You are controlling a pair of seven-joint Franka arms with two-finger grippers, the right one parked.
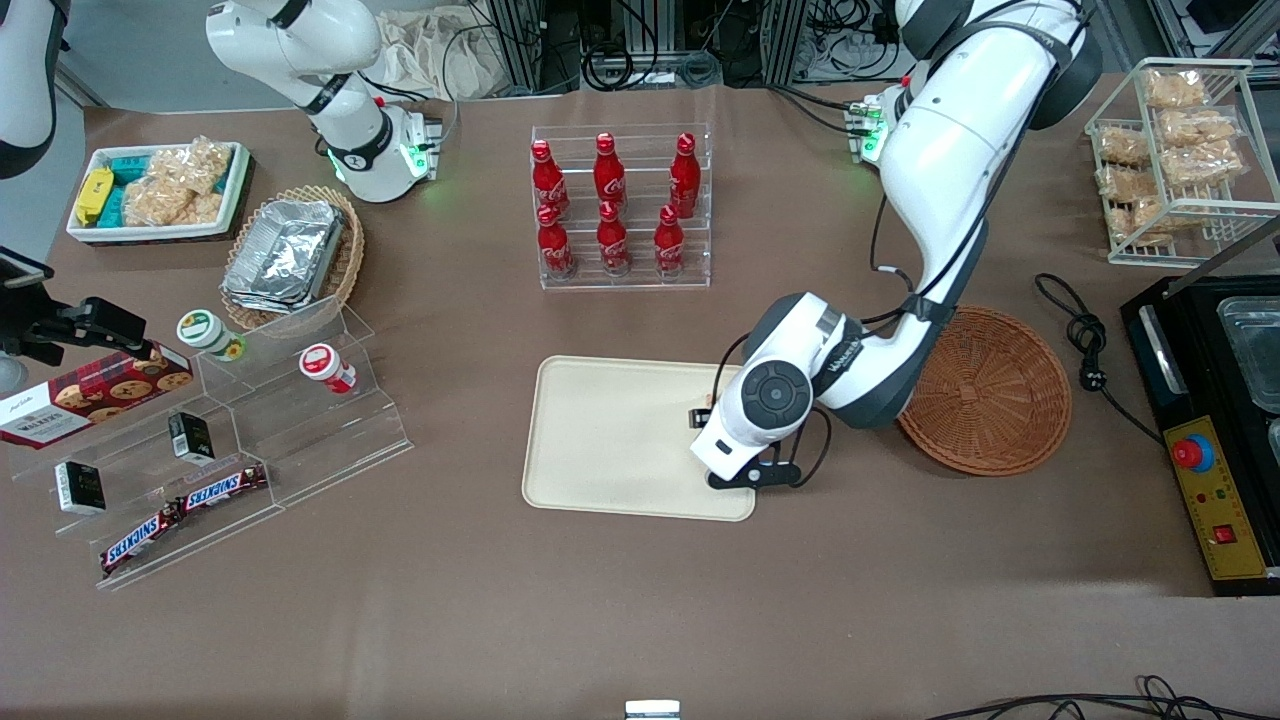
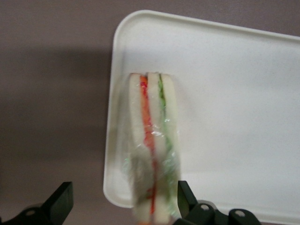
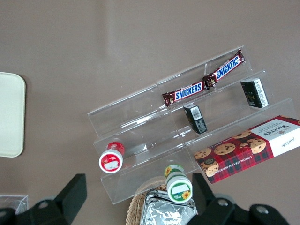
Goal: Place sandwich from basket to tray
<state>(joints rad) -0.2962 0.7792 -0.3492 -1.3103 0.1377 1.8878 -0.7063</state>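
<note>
The placing step looks all but finished: the triangular wedge sandwich (image 2: 152, 150) of pale bread with red and green filling, in clear wrap, stands on edge on the flat cream-beige rectangular tray (image 1: 610, 430), at the tray's end nearest the round reddish-brown woven wicker basket (image 1: 990, 400), which holds nothing.

The left arm's end effector (image 2: 123, 201) hovers over that end of the tray, released. Its fingers (image 2: 60, 201) are spread wide; one sits just beside the wrap. The next move probably calls for a straight lift so that finger does not tip the sandwich.

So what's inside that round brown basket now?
Nothing shows on the basket's visible weave; the arm covers its edge nearest the tray. The sandwich is over the tray, at the open tool.
</note>
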